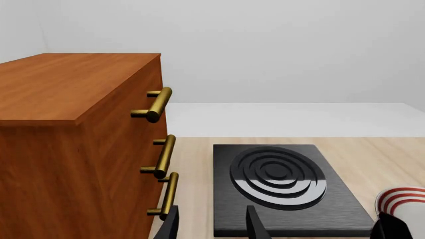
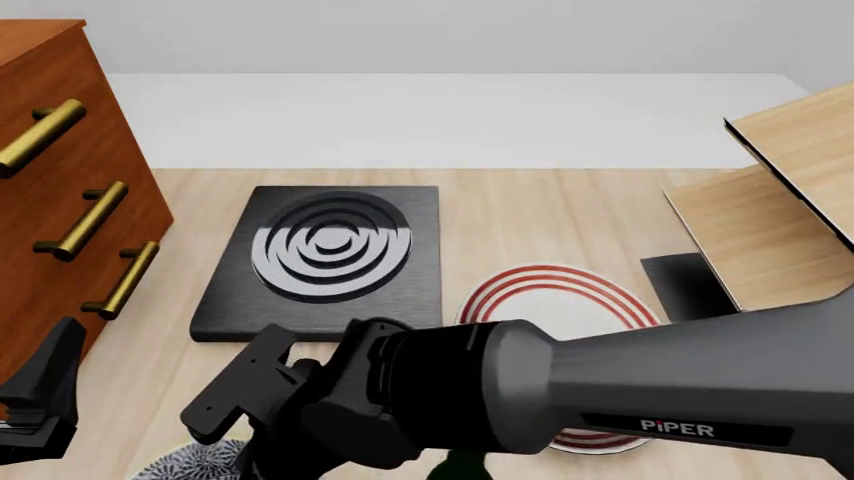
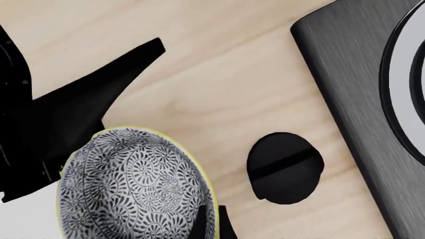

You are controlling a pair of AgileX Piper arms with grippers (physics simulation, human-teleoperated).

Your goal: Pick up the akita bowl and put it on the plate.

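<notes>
The akita bowl [image 3: 133, 184], patterned in black and white with a pale yellow rim, fills the near part of the right wrist view. In the front view only a sliver of the akita bowl [image 2: 187, 465] shows at the near edge, under the right arm [image 2: 561, 390]. My right gripper [image 3: 211, 226] has its fingers pinched together over the bowl's rim. The plate [image 2: 554, 295], white with red rings, lies to the right of the bowl, partly behind that arm. My left gripper [image 1: 212, 228] is open and holds nothing, near the cabinet.
A brown cabinet with brass handles [image 2: 60, 210] stands at the left. The black square slab with grey rings [image 2: 327, 255] lies ahead, between cabinet and plate. A light wooden rack [image 2: 781, 200] stands at the right. The left gripper [image 3: 59, 114] sits close beside the bowl.
</notes>
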